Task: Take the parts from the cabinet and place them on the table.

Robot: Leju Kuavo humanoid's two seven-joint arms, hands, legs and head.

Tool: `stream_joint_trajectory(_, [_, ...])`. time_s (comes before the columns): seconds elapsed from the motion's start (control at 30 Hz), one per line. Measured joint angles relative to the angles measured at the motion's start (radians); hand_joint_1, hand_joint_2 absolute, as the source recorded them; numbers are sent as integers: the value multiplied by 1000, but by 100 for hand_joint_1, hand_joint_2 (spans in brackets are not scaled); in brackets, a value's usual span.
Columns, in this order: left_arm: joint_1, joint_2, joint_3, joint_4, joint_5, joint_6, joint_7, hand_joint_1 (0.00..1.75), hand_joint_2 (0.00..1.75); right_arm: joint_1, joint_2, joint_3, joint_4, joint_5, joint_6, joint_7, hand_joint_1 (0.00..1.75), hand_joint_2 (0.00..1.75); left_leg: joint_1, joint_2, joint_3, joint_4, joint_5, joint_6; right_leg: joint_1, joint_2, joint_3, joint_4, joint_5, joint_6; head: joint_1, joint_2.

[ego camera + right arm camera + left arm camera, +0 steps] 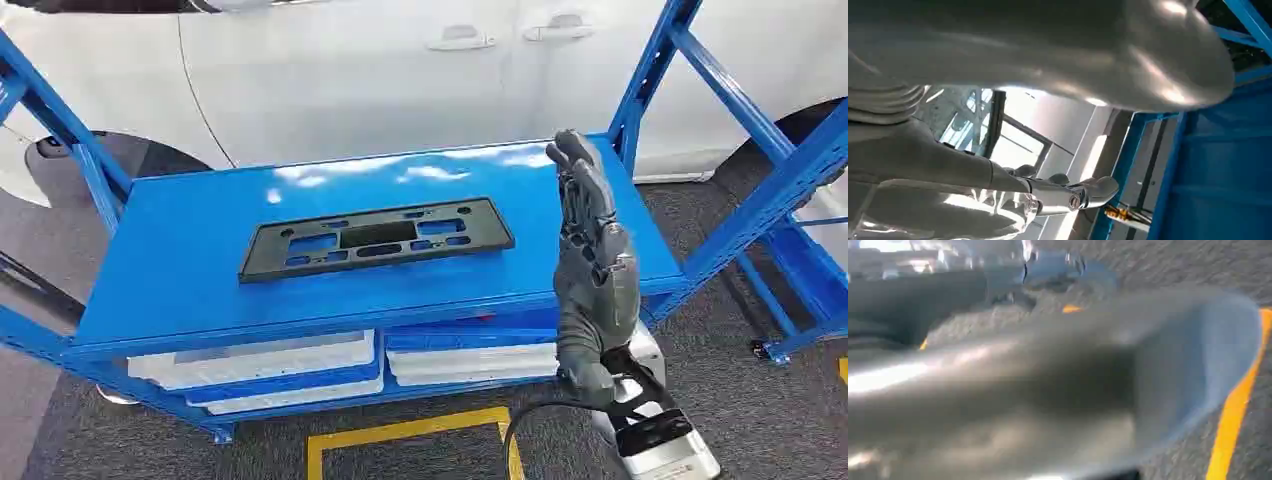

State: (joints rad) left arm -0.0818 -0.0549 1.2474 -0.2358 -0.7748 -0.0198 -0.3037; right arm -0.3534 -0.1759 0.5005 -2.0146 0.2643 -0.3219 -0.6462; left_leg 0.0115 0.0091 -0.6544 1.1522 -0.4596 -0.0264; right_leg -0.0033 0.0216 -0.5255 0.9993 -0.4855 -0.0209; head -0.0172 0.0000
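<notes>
A flat black plastic part (375,240) with several cut-outs lies lengthwise on the blue top shelf (180,280) of the cabinet. My right hand (592,270) is raised to the right of the part, just off its end, with its fingers stretched up and close together and nothing in it. In the right wrist view its dark fingers (1068,195) also hold nothing. My left hand (1048,400) is a blurred grey shape close to the camera, above the grey floor; how its fingers lie cannot be made out.
White bins (270,365) sit on the lower shelf under the top. Blue uprights (760,200) frame the cabinet on the right. A white car (400,70) stands close behind. A yellow floor line (410,432) runs in front of the cabinet.
</notes>
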Motion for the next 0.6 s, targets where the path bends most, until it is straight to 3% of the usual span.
stream_joint_trajectory(0.03, [1, 2, 0, 0, 0, 0, 0, 0, 0, 0, 0, -2, 2, -4, 5, 3, 0, 0, -1, -4, 31, -106, 60, 8, 0, 2, 12, -1, -13, 4, 0, 0])
stream_joint_trajectory(0.07, [-1, 2, 0, 0, 0, 0, 1, 0, 0, -1, 0, -3, 4, -7, 7, 6, 0, 0, -7, -13, 43, -114, 42, 15, 6, 4, 15, 2, -20, 12, 3, 0])
stream_joint_trajectory(0.1, [-3, 2, 0, 0, 0, 0, 2, 0, 0, 0, 0, -4, 5, -7, 8, 6, 0, 0, -8, -11, 51, -133, 30, 23, 3, 9, 10, 3, -20, 17, 1, 0])
stream_joint_trajectory(0.17, [-2, 3, 0, 0, 0, 0, 2, 0, 0, 3, 0, -8, 6, -8, 10, 7, 0, 0, -8, -11, 51, -139, 26, 34, 3, 9, 13, 6, -14, 29, 2, 0])
stream_joint_trajectory(0.23, [-2, 2, -1, 0, 0, 0, 1, 0, 0, 2, 0, -11, 7, -8, 11, 7, 0, 0, -2, -11, 77, -153, 23, 47, -1, 3, 16, 28, -29, 37, 2, 0])
stream_joint_trajectory(0.27, [-3, 2, -1, 0, 0, 0, 1, 0, 0, -1, 0, -13, 6, -8, 11, 7, 0, 0, -1, -11, 84, -155, 19, 53, 0, -4, -4, 69, -49, 41, 12, 0])
stream_joint_trajectory(0.3, [-4, 2, -1, 0, 0, 0, 2, 0, 0, -1, 0, -16, 7, -8, 12, 7, 0, 0, -1, -10, 90, -155, 13, 56, -3, -9, -57, 158, -88, 45, 15, 0])
stream_joint_trajectory(0.37, [-5, 2, -1, 0, 0, 0, 2, 0, 0, 4, 0, -16, 8, -9, 14, 7, 0, 0, -2, -10, 96, -155, 4, 57, -7, -10, -147, 293, -137, 53, 14, 0])
stream_joint_trajectory(0.4, [-3, 2, -1, 0, 0, 0, 2, 0, 0, 6, 0, -16, 9, -9, 14, 7, 0, 0, -2, -10, 103, -155, -2, 56, -8, -11, -183, 328, -132, 55, 14, 0])
stream_joint_trajectory(0.43, [-3, 2, -1, 0, 0, 0, 2, 0, 0, 6, 0, -16, 10, -9, 14, 7, 0, 0, -2, -10, 112, -155, -8, 54, -10, -11, -187, 305, -100, 57, 15, 0])
stream_joint_trajectory(0.47, [-2, 2, -1, 0, 0, 0, 2, 0, 0, 6, 0, -17, 10, -9, 14, 7, 0, 0, -2, -10, 123, -155, -16, 52, -10, -13, -168, 238, -45, 56, 15, 0])
stream_joint_trajectory(0.53, [-2, 1, -1, 0, 0, -1, 2, 0, 0, 5, 0, -19, 10, -12, 17, 7, 0, 0, -2, -10, 145, -155, -32, 45, -8, -23, -99, 48, 83, 41, 15, 0])
stream_joint_trajectory(0.57, [-4, 0, -1, 0, 0, -1, 2, 0, 0, 6, 0, -20, 11, -20, 20, 6, 0, 0, -3, -9, 152, -155, -37, 38, 0, -32, -94, 26, 59, 36, 11, 0])
stream_joint_trajectory(0.6, [-7, 0, -1, 0, 0, -1, 2, 0, 0, 5, 0, -20, 10, -29, 25, 4, 0, 0, -4, -9, 145, -155, -40, 31, 6, -32, -95, 10, 53, 29, 13, 0])
